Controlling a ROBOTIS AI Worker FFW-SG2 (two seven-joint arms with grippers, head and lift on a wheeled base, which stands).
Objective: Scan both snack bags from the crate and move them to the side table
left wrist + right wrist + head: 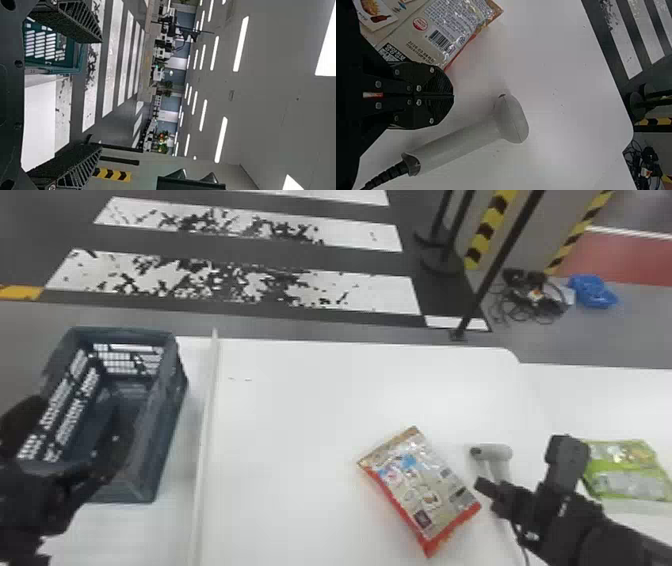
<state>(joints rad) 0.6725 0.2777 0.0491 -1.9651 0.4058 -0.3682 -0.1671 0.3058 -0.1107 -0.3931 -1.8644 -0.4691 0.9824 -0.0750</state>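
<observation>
My left gripper stands open over the near part of the dark crate. In the left wrist view the left gripper has widely parted fingers, with the crate beyond them. The red-edged snack bag lies flat on the white table, its printed back and barcode facing up. My right gripper is just right of that bag, near the grey scanner. In the right wrist view the right gripper is shut, between the snack bag and the scanner. The green snack bag lies at the far right.
A raised white divider runs between the crate and the main table. The side table adjoins on the right. The scanner's cable trails from its handle. A dark pole stands behind the table's far edge.
</observation>
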